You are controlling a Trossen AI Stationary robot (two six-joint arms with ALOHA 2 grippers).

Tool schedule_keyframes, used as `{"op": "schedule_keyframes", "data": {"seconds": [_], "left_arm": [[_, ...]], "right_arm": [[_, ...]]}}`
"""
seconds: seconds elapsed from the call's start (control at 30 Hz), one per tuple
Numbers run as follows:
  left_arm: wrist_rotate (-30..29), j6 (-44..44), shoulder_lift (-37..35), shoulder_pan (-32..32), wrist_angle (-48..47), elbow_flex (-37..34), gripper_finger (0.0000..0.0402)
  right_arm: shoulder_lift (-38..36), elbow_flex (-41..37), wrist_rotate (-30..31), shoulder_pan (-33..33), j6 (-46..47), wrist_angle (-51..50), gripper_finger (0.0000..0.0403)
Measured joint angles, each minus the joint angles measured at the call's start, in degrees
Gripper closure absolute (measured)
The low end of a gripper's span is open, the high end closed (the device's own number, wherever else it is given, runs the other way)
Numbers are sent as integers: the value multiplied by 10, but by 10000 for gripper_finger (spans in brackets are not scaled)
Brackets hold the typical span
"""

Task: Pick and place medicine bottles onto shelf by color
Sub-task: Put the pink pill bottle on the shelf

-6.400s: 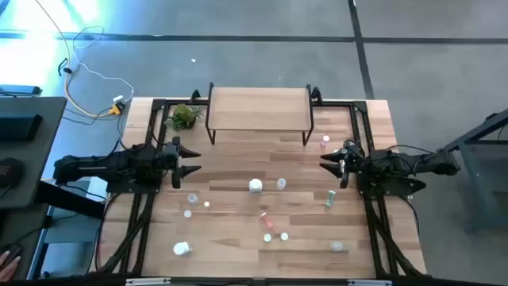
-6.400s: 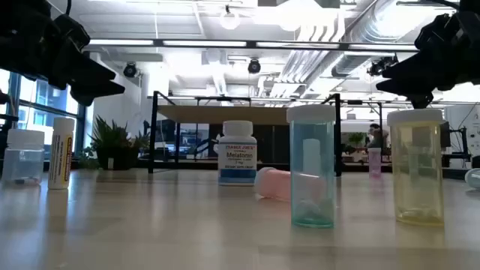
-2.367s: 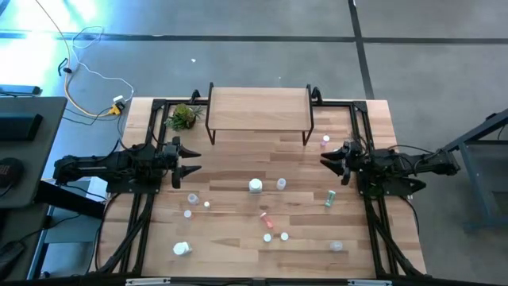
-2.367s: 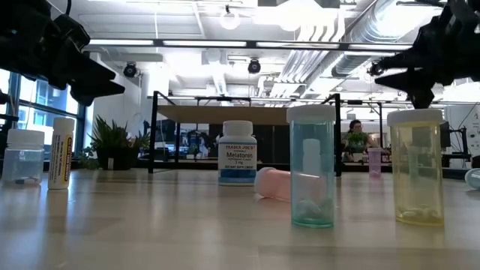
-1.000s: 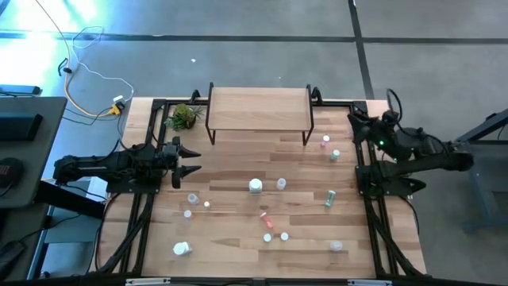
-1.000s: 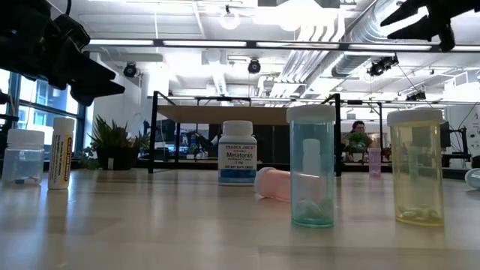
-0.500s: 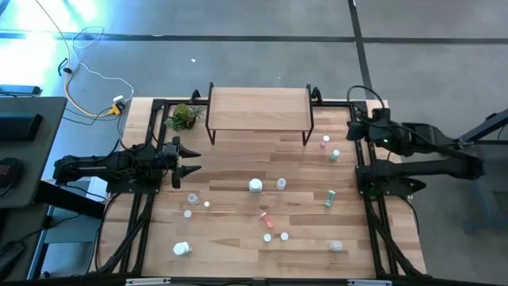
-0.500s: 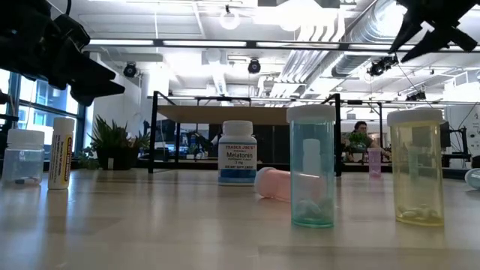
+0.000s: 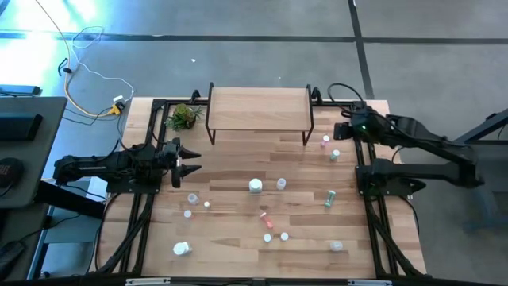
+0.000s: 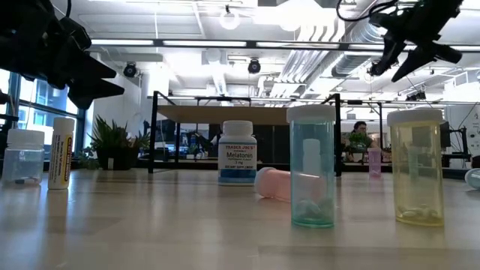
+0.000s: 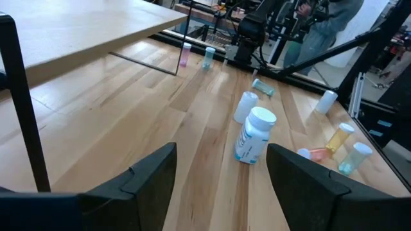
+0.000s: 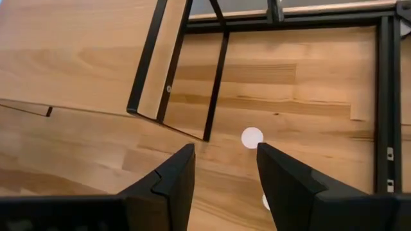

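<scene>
The shelf (image 9: pixel 259 109) stands at the table's far middle with nothing on its plank. Small bottles lie scattered on the tabletop: a white jar (image 9: pixel 255 186), a green one lying down (image 9: pixel 329 199) and a pink one lying down (image 9: pixel 265 217). A pink bottle (image 9: pixel 325 141) and a green bottle (image 9: pixel 335 155) stand upright by the shelf's right legs. My right gripper (image 9: pixel 343 132) hovers open above these two, tipped downward. In its wrist view a white cap (image 12: pixel 252 136) shows between the fingers (image 12: pixel 173 183). My left gripper (image 9: pixel 187 163) is open and empty at the table's left.
A small potted plant (image 9: pixel 184 117) stands left of the shelf. Black frame rails (image 9: pixel 359 151) run along both table sides. More bottles stand toward the near edge (image 9: pixel 182 249) (image 9: pixel 336 246). A person (image 10: pixel 358 139) shows in the room beyond the table.
My right gripper has swung from the middle of the table's right edge toward the shelf's right legs and tipped from pointing level inward to pointing down over the pink and green bottles. It stays open. The bottles have not moved.
</scene>
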Motion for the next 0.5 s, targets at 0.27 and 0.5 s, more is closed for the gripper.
{"op": "schedule_keyframes", "data": {"seconds": [0.27, 0.5], "left_arm": [[0, -1, 0, 0, 0, 0, 172], [0, 0, 0, 0, 0, 0, 172]], "right_arm": [[32, 0, -69, -80, -47, 35, 244], [39, 0, -100, -146, -63, 37, 244]]}}
